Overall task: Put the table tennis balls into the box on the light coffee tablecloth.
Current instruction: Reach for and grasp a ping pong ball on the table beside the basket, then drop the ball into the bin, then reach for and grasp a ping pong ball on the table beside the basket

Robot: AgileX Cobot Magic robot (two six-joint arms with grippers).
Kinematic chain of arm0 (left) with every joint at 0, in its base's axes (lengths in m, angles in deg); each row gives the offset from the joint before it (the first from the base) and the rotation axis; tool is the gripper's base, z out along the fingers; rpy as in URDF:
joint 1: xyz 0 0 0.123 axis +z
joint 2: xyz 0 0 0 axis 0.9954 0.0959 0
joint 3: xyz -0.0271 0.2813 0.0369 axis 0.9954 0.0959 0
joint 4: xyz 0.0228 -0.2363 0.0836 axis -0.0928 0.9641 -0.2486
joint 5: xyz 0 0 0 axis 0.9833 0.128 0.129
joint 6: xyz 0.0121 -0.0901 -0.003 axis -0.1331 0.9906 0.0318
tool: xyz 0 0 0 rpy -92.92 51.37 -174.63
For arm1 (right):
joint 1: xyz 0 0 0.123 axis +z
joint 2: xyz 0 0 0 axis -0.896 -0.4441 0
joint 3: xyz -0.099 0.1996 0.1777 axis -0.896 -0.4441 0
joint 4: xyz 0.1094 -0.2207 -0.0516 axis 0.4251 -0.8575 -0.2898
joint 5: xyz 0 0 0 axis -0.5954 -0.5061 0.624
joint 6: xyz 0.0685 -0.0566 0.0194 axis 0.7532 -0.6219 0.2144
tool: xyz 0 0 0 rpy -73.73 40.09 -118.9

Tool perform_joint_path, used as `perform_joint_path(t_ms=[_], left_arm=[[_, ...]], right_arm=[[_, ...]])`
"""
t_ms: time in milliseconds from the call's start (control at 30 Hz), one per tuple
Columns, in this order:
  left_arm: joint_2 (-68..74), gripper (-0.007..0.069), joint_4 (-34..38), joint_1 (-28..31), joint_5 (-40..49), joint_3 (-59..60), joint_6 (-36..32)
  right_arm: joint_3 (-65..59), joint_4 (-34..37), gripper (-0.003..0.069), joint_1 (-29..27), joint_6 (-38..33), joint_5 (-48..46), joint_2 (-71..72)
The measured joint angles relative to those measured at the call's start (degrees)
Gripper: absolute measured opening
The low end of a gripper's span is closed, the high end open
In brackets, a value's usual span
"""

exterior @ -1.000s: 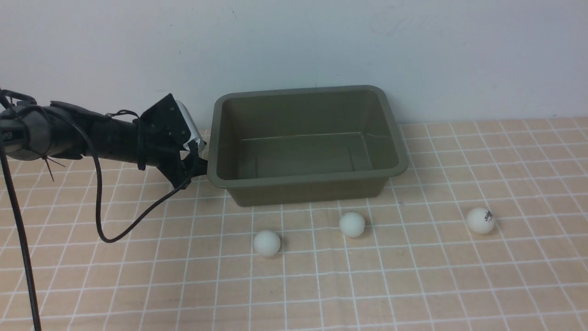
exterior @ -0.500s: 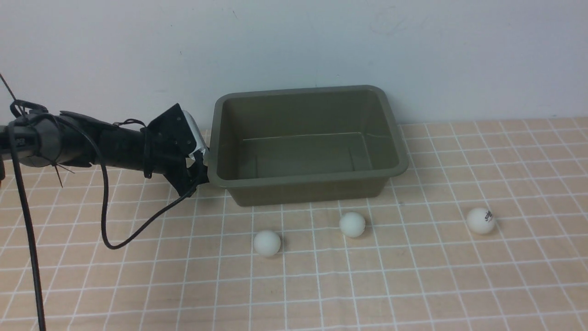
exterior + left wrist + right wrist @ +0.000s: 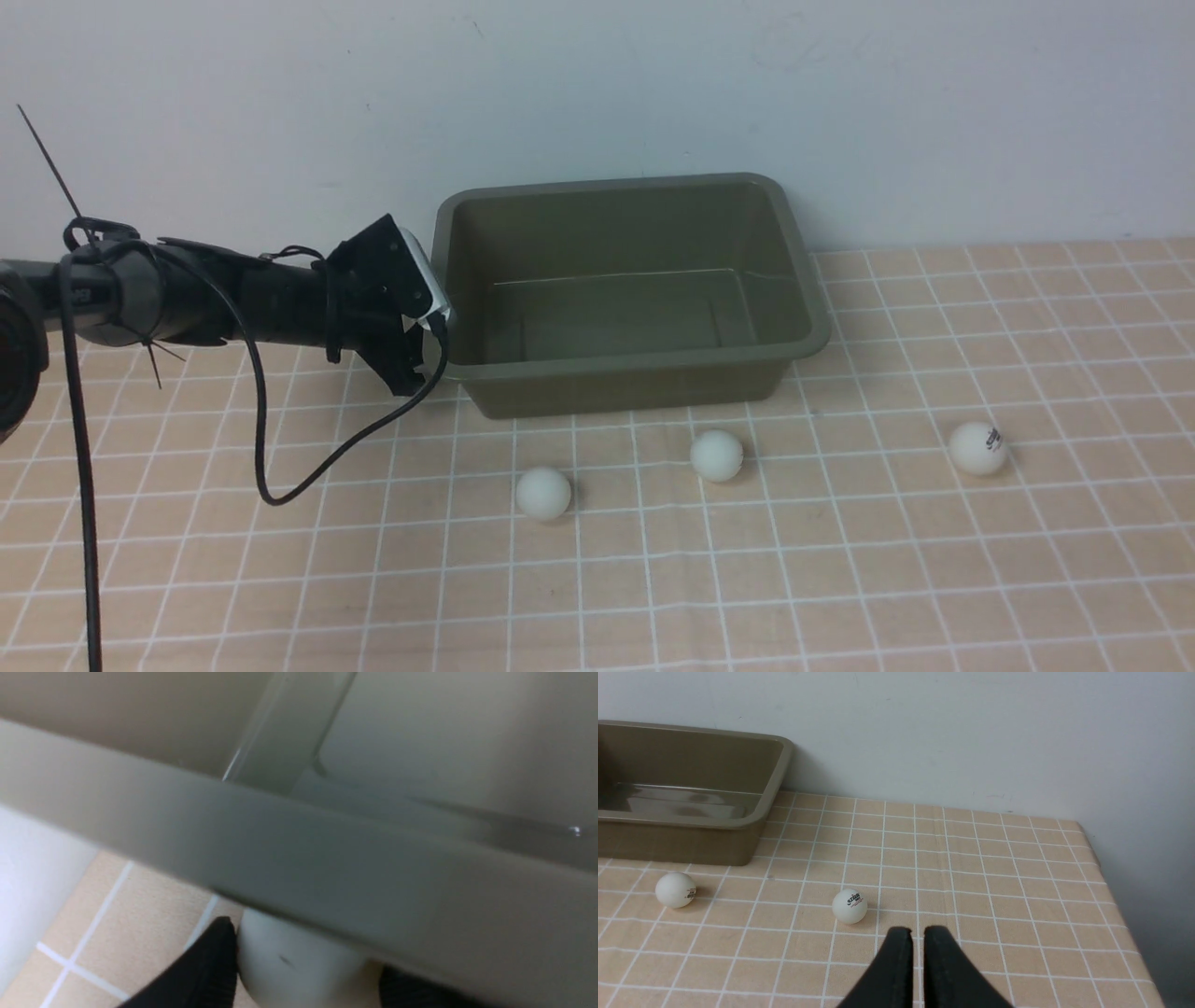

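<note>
Where the cloth (image 3: 840,579) meets the pale, plain wall (image 3: 653,84), the box (image 3: 635,359) stands with its back against that wall, its long side facing the robot. The cloth is peach-beige, crossed by thin white lines into small squares, and lies mostly flat with slight ripples near the front. In the right wrist view its far edge drops off beside the wall into grey shadow.

The left arm (image 3: 205,299) reaches in low from the left, a black cable (image 3: 261,448) looping down from it onto the cloth. The left gripper (image 3: 303,975) sits at the box's left rim; in its wrist view the black fingers (image 3: 205,966) pinch a white ball (image 3: 289,961) just beneath the blurred rim.

Three more balls rest on the cloth in front of the box, well apart from each other: the near ball (image 3: 542,493) toward the left, the middle ball (image 3: 716,455) close to the box's front wall, and the marked ball (image 3: 977,448) off to the right.

The right gripper (image 3: 916,952) hovers high up, well away from the marked ball, fingers pressed almost together and holding nothing.
</note>
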Motion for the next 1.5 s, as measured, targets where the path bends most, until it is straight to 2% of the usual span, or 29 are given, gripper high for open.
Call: perform_joint_path(t_ms=[167,267,300,433,467,600,700,867,967,1067,1133,1267,1400,1500], left_arm=[[-1.4,0.0316,-1.2,1.0,-1.3,0.0,3.4],[-4.1,0.0316,-5.7,2.5,-1.2,0.0,8.0],[-6.2,0.0316,-9.4,3.6,-0.4,0.0,11.3],[-10.7,0.0316,-15.6,5.0,8.6,0.0,17.8],[-11.7,0.0316,-15.9,4.9,12.4,0.0,18.5],[-13.2,0.0316,-13.1,2.4,17.6,0.0,19.6],[-13.3,0.0316,-12.5,-1.6,13.7,0.0,21.4],[-13.1,0.0316,-17.8,-8.4,2.6,0.0,26.5],[-13.1,0.0316,-18.6,-10.2,-0.1,0.0,32.4],[-13.1,0.0322,-18.4,-10.2,0.4,0.0,42.5],[-13.1,0.0342,-18.7,-10.2,2.2,0.0,48.1],[-13.5,0.0386,-20.6,-10.4,7.8,0.0,55.1],[-17.4,0.0377,-21.7,-10.5,12.3,0.1,62.3],[-23.5,0.0331,-23.7,-10.5,15.4,0.1,71.4]], right_arm=[[0.0,0.0,0.0033,0.0,0.0,-0.1,0.0],[0.0,0.0,0.0033,0.0,0.0,-0.1,0.0],[0.0,0.0,0.0033,0.0,0.0,-0.1,0.0],[0.0,0.0,0.0033,0.0,0.0,-0.3,0.0],[0.0,0.0,0.0033,0.0,0.0,-0.4,0.0],[0.0,-0.1,0.0033,0.0,0.0,-0.5,0.0],[0.0,-0.1,0.0033,0.0,0.0,-0.5,0.0],[0.0,-0.1,0.0033,0.0,0.0,-0.7,0.0],[0.0,-0.1,0.0033,0.0,0.0,-0.7,0.0],[0.0,-0.1,0.0033,0.0,0.0,-0.7,0.0],[0.0,-0.1,0.0033,0.0,0.0,-0.8,0.0],[0.0,-0.1,0.0033,0.0,0.0,-1.1,0.0],[0.0,-0.1,0.0033,0.0,0.0,-1.2,0.0],[0.0,-0.1,0.0033,0.0,0.0,-1.6,0.0]])
